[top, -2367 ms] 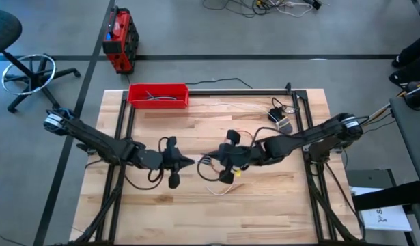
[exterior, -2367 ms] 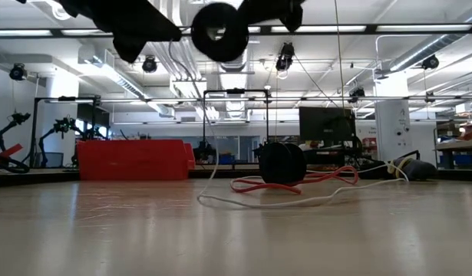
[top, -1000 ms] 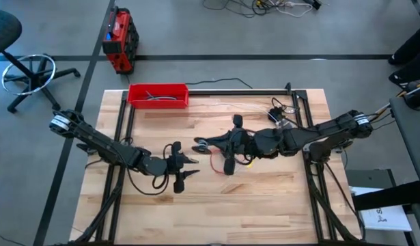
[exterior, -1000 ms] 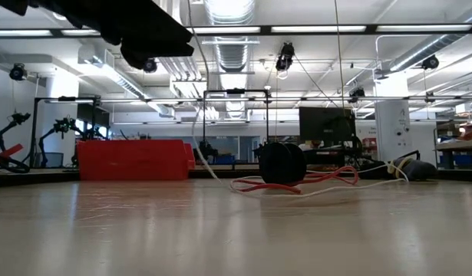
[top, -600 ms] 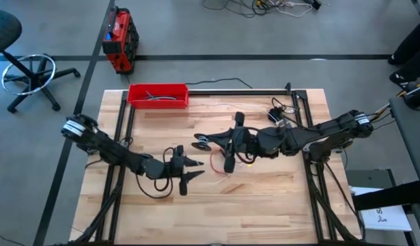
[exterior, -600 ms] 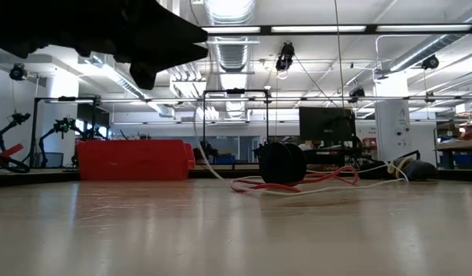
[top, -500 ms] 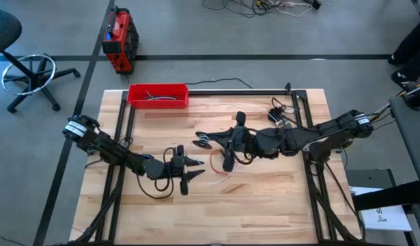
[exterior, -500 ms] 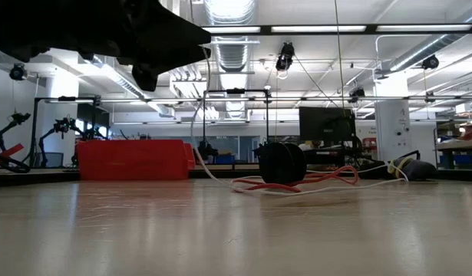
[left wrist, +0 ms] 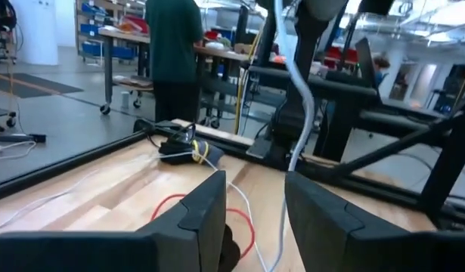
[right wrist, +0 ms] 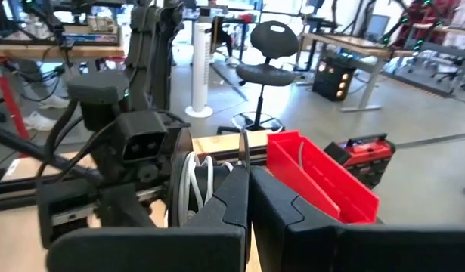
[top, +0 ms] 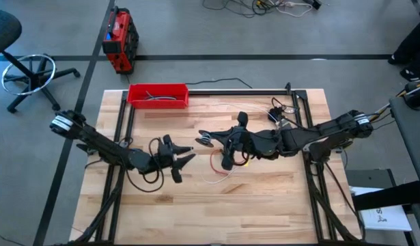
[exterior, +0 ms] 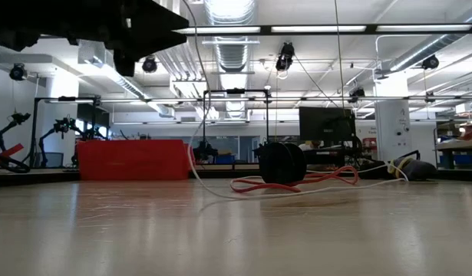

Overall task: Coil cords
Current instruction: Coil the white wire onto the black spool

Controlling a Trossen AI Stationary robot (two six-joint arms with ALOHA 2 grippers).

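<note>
Swinging back left, the left gripper (top: 184, 158) hangs spread and empty while the right gripper (top: 206, 139) stays pinched on the rim of the white cord's black spool, lifted off the mid-table red cord (top: 214, 161); coiling unfinished.

Robotics lab or workshop, open-plan. Wooden butcher-block table (top: 264, 198) on black metal frame, grey concrete floor. Exposed ceiling ducts (exterior: 229, 57), strip lights. More robot arms on stands (exterior: 9, 130) in background, workbenches (left wrist: 134, 38), monitor (exterior: 325, 123), rolling stools (top: 29, 72), red toolbox (top: 119, 41) on floor, person (left wrist: 174, 53) standing at bench.
</note>
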